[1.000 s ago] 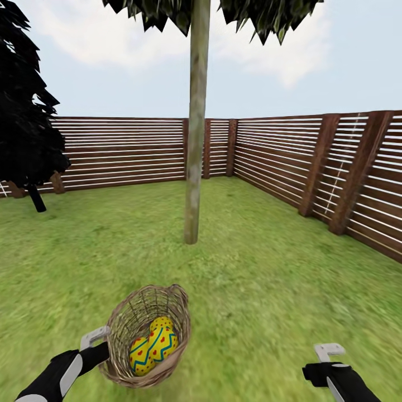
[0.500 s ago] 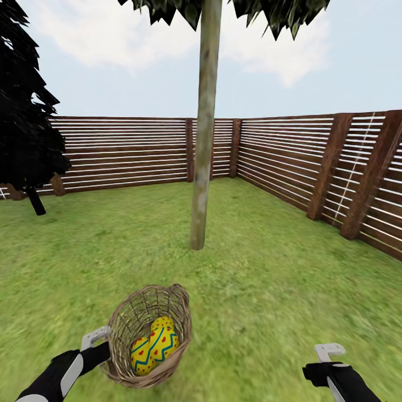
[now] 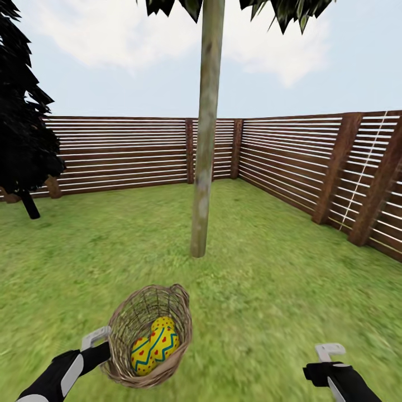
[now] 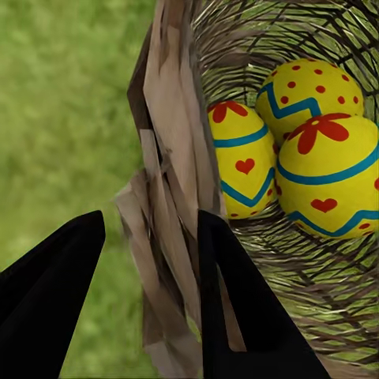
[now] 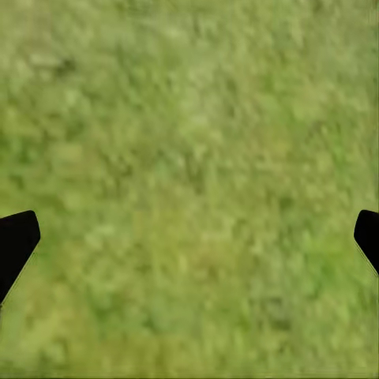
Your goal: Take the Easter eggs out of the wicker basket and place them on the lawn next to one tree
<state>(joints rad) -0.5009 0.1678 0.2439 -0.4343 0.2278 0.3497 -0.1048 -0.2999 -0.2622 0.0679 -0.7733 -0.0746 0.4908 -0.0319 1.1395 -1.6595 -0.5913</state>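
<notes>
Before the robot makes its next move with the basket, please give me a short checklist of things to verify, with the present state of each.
1. Left end effector grips the wicker basket rim: ok, its fingers straddle the woven wall, one inside and one outside.
2. All three Easter eggs are in the basket: ok, three are seen in the left wrist view.
3. Basket is upright enough to keep the eggs: ok, the eggs stay inside it in the head view.
4. Tree with the pale trunk is ahead: ok, bare lawn lies between.
5. Right end effector is free: ok, open over grass, holding nothing.
</notes>
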